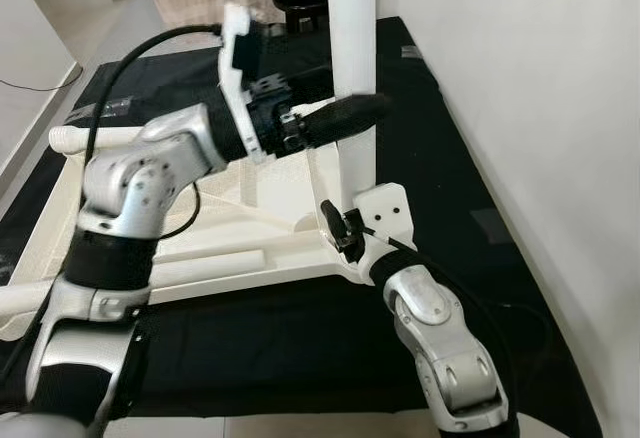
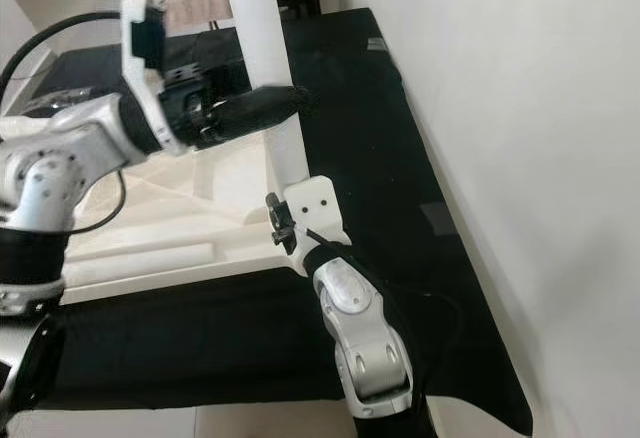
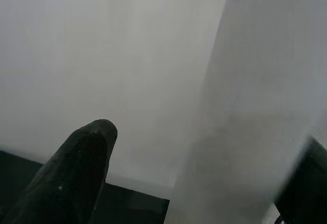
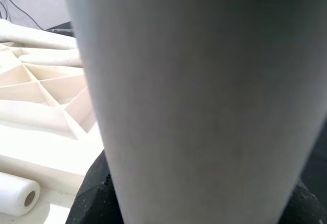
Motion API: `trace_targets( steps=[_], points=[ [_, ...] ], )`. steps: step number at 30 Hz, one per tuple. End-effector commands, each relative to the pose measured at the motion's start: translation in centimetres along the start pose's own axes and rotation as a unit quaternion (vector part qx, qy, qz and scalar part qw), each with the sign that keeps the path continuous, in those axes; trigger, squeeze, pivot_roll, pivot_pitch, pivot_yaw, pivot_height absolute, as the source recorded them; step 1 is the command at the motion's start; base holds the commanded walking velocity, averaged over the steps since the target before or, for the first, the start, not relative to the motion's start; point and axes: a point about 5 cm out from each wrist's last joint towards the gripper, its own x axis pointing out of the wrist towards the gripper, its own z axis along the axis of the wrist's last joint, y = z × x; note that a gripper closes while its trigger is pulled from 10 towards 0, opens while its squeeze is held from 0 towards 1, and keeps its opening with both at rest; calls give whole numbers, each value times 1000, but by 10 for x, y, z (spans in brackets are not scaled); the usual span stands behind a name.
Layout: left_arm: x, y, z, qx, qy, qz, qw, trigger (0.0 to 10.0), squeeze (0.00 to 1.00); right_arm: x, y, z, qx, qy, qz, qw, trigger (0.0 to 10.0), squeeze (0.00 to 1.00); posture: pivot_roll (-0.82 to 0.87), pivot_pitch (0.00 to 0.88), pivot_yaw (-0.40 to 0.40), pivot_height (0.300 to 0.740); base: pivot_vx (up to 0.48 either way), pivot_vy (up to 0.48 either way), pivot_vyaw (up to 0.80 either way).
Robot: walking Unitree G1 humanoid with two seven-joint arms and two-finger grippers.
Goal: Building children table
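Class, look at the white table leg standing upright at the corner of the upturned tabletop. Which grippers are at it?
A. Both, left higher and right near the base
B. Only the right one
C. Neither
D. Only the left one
A: the left gripper is open at the table leg partway up, and the right gripper is at its base by the tabletop corner.

wall (image 1: 540,108) close beside upright leg (image 1: 352,28)

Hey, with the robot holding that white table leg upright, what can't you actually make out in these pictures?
- Top of the white leg: cut off by the upper edge in both eye views.
- Joint between the leg and the tabletop: hidden behind the right gripper and its white bracket.
- Right gripper's fingers: the right wrist view is blocked by the leg, close and blurred.
- Left gripper: one finger is partly cut off in the left wrist view.
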Motion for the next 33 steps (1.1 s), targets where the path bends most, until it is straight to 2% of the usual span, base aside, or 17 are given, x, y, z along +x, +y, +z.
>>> trace_targets(
  steps=[1,2,3,9,14,15,16,19,21,22,23,25,26,27,28,31,33],
  points=[
    [7,1,-7,10,17,-7,1000,10000,0,0,19,-28,33,74,50,995,10000,0,-52,187,151,740,0,0,0],
    [12,2,-9,15,20,-11,1000,10000,0,0,20,-28,33,73,51,995,10000,0,-52,187,151,740,0,0,0],
    [15,2,-10,22,20,-12,999,0,0,0,20,-29,33,73,51,995,10000,0,-54,184,151,740,0,0,0],
    [22,-5,-14,61,28,-31,997,0,0,0,18,-31,34,75,53,995,10000,0,-52,180,150,740,0,0,0],
    [21,-13,-19,80,34,-37,996,0,0,4,9,-28,45,65,69,994,10000,0,-44,176,143,740,0,0,0],
    [20,-15,-20,82,34,-38,995,0,0,5,4,-26,44,53,82,994,10000,702,-45,173,137,740,0,0,0],
    [20,-16,-20,83,35,-39,995,0,0,6,0,-24,43,45,91,994,10000,1000,-44,173,136,740,0,0,0],
    [19,-16,-21,85,35,-40,995,0,0,8,-8,-18,41,27,116,992,10000,1000,-43,170,131,740,0,0,0],
    [18,-17,-22,86,31,-42,995,0,0,13,-23,-7,34,-3,159,987,10000,1000,-49,168,126,740,0,0,0],
    [19,-18,-23,85,29,-43,995,0,0,15,-27,1,21,-24,200,979,10000,1000,-52,168,122,740,0,0,0],
    [19,-18,-23,85,29,-43,995,0,0,15,-27,1,21,-24,200,979,10000,1000,-52,168,122,740,0,0,0],
    [19,-20,-25,85,26,-44,995,0,0,16,-30,10,-4,-45,259,965,10000,1000,-55,168,120,740,0,0,0],
    [20,-20,-26,84,24,-44,995,0,0,17,-31,12,-19,-50,299,953,10000,0,-55,166,119,740,0,0,0],
    [20,-20,-26,84,24,-44,995,0,0,17,-31,12,-19,-50,299,953,10000,0,-55,166,119,740,0,0,0],
    [22,-21,-26,83,19,-43,995,0,0,18,-33,13,-35,-44,352,934,10000,0,-54,168,116,740,0,0,0],
    [22,-22,-26,83,17,-42,996,0,0,19,-35,13,-36,-39,371,927,10000,0,-54,168,116,740,0,0,0],
    [23,-23,-27,82,14,-41,996,0,0,21,-40,12,-47,-28,410,910,10000,0,-51,169,111,740,0,0,0]
  ],
)
